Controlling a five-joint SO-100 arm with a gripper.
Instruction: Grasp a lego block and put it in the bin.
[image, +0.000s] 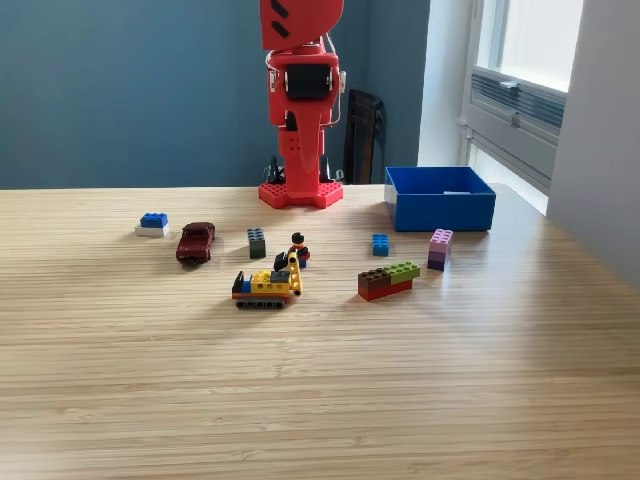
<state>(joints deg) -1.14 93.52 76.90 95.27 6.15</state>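
The red arm stands folded at the back of the table. Its gripper (299, 160) hangs straight down over the red base (300, 193), and the fingers read as one closed mass with nothing in them. Lego blocks lie scattered on the wood well in front of it: a blue-on-white block (152, 224), a dark grey block (257, 242), a small blue block (380, 244), a pink-and-purple stack (440, 249) and a brown, red and green cluster (388, 280). The blue bin (440, 205) sits at the back, toward the exterior view's right, beside the base.
A dark red toy car (195, 242), a minifigure (298, 248) and a yellow tracked digger (267, 287) stand among the blocks. Behind the arm is a black chair (362, 135). A white wall (605, 150) borders the table on the exterior view's right.
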